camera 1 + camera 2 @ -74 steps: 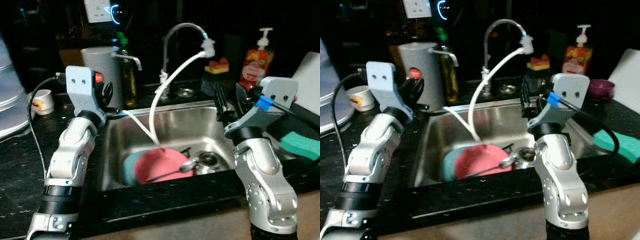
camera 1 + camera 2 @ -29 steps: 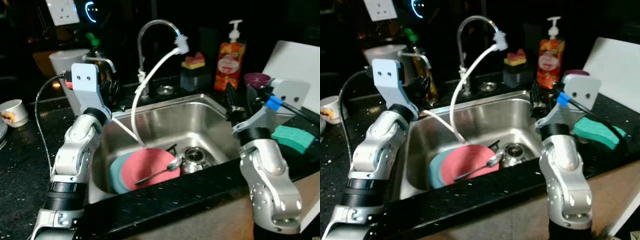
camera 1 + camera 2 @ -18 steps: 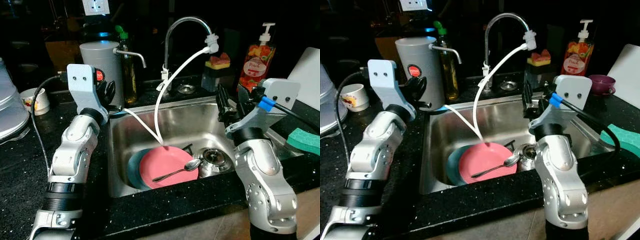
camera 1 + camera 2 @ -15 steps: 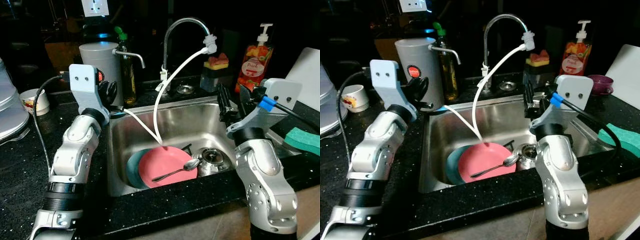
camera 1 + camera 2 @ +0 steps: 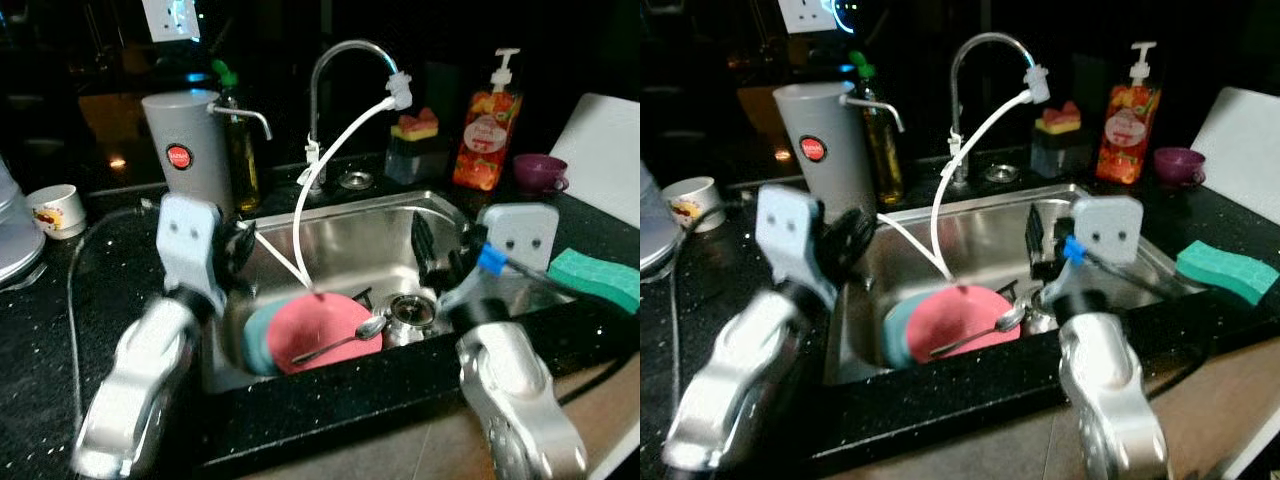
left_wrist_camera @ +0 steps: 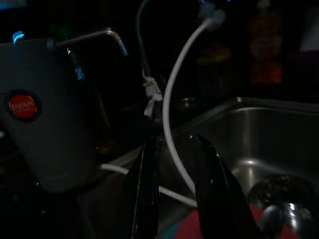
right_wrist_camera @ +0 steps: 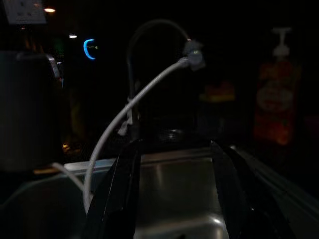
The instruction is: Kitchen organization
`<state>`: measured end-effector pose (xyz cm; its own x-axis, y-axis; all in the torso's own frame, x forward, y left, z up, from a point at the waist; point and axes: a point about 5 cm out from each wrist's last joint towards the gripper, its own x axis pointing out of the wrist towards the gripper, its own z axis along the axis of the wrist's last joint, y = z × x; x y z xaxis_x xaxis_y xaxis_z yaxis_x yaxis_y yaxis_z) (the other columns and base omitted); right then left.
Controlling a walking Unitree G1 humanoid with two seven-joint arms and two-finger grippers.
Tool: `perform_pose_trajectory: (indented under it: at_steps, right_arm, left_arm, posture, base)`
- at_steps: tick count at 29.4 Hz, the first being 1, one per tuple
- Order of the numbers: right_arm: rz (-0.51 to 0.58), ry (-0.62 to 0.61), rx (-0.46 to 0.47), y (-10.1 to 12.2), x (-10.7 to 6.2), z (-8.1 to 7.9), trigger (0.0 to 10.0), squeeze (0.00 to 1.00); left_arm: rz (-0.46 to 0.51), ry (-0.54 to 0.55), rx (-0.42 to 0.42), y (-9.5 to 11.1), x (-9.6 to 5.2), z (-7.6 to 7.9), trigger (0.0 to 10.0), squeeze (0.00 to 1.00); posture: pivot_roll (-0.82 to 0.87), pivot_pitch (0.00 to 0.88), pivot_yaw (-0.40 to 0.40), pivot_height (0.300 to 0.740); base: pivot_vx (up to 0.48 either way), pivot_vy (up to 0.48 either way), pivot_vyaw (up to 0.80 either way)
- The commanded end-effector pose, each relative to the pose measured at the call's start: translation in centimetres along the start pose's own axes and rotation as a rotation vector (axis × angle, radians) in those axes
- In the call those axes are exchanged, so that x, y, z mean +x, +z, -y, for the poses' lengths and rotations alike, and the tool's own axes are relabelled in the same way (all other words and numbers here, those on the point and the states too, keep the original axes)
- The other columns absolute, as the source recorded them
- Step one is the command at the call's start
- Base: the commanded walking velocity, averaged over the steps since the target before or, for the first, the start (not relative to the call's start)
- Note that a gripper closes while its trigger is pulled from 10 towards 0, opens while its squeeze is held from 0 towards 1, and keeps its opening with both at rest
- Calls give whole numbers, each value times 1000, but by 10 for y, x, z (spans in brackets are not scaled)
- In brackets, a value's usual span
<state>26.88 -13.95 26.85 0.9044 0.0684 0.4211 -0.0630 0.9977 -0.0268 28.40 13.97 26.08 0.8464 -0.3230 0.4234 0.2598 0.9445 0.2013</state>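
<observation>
1. A stainless steel sink [image 5: 360,225] is being viewed from above, set into a dark speckled countertop [image 5: 60,300].
2. A pink plate [image 5: 322,330] is being held inside the sink, lying on a teal plate [image 5: 255,340] whose edge is peeking out on the robot's left side.
3. A metal spoon [image 5: 345,340] is being rested across the pink plate, its bowl pointing toward the drain [image 5: 410,310].
4. A white hose [image 5: 330,170] is being led down from the tip of the curved faucet [image 5: 335,70] to the pink plate.
5. The left gripper [image 6: 174,199] is being held above the sink's left rim, its two black fingers slightly apart with a narrow gap and nothing between them.
6. The right gripper [image 7: 174,194] is being held above the sink's right side, its fingers spread wide and empty.
7. A grey canister [image 5: 190,145] with a red round label is being shown standing behind the sink's left corner, with a dark bottle [image 5: 240,150] just beside it.
8. An orange soap dispenser [image 5: 485,125] is being shown behind the sink's right corner, near a small purple cup [image 5: 538,172].
9. A green sponge [image 5: 595,278] is being shown lying on the countertop to the right of the sink.
10. A small white cup [image 5: 52,210] is being shown on the countertop at far left.
</observation>
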Motion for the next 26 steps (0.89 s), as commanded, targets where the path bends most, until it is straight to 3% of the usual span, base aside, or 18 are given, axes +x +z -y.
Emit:
perform_pose_trajectory:
  at_steps: [1,7,12,15,18,26]
  right_arm:
    - [-4,14,-5,0,-4,-4,10000,0]
    - [-1,24,-35,-4,-1,-7,10000,0]
    - [25,26,-29,-5,10,-15,10000,0]
    - [24,26,-24,-5,11,-16,10000,0]
    - [-3,32,20,-13,11,-21,10000,0]
    - [-90,13,55,-38,7,-23,10000,0]
  left_arm:
    - [2,-16,26,6,-10,5,10000,0]
    - [-35,-61,20,3,-25,16,10000,0]
    - [-178,191,-143,-17,-38,3,10000,0]
    - [-189,212,-131,-20,-41,1,10000,0]
    - [-250,302,-85,-37,-51,-19,10000,0]
    - [-303,297,-4,-53,-54,-38,10000,0]
  posture:
    - [18,54,10,740]
    - [35,57,-2,740]
    - [50,63,-8,740]
    - [50,63,-8,740]
    - [78,73,-22,740]
    - [101,107,-17,740]
  base:
    - [0,0,0]
    - [0,0,0]
    - [0,0,0]
    - [0,0,0]
    - [0,0,0]
    - [0,0,0]
